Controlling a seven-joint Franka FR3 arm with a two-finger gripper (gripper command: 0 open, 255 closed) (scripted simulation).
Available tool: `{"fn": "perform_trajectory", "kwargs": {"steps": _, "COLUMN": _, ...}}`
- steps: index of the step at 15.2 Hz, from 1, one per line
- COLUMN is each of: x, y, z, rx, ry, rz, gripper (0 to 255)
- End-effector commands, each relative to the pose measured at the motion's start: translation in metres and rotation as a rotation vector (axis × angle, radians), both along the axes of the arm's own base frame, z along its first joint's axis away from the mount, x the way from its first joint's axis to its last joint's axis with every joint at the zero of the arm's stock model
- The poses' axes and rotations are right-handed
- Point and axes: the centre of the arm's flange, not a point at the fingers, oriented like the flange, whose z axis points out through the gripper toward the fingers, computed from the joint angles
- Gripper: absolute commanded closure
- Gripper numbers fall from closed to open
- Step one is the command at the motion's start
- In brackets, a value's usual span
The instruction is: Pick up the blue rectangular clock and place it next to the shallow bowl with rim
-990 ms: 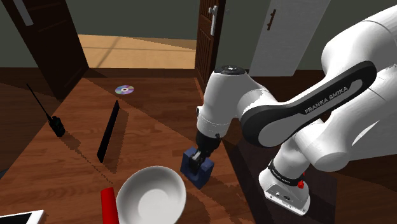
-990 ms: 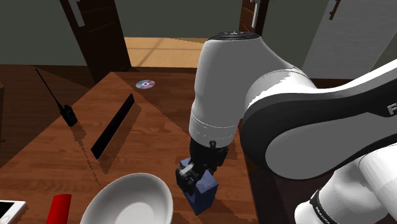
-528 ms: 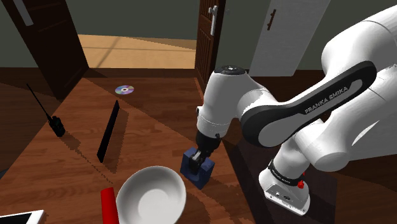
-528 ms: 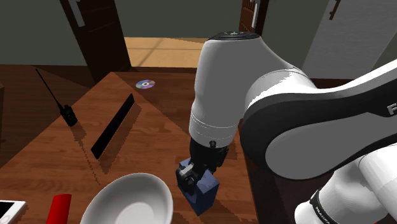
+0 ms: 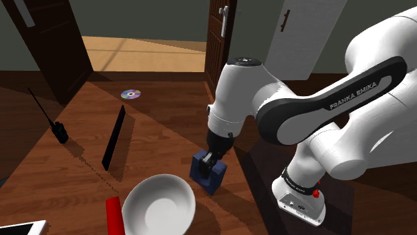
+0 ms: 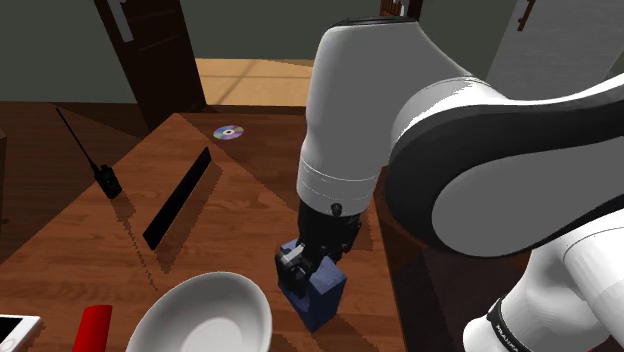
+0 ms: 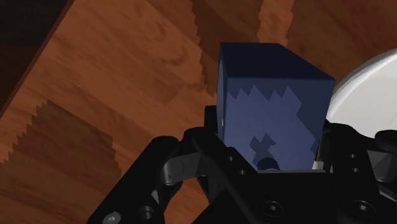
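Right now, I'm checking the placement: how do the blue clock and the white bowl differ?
The blue clock is a dark boxy block; the white bowl is round and open. The clock is clasped between the fingers of the gripper; the bowl lies free. The bowl looks wider than the clock. Both are at the same end of the wooden table, close together.

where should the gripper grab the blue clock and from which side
Take the blue clock across its two flat, parallel side faces, coming down from above. It is a plain upright box, and the white bowl sits close beside it, crowding a sideways approach. The gripper clasps it this way.
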Motion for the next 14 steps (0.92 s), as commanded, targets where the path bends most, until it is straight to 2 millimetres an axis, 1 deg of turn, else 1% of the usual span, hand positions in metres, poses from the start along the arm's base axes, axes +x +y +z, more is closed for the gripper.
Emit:
{"fn": "perform_trajectory", "kwargs": {"steps": 1, "x": 0.0, "y": 0.001, "z": 0.011, "rx": 0.0, "ry": 0.0, "rz": 0.0, "gripper": 255}}
{"fn": "perform_trajectory", "kwargs": {"steps": 14, "x": 0.0, "y": 0.001, "z": 0.08, "rx": 0.0, "ry": 0.0, "rz": 0.0, "gripper": 255}}
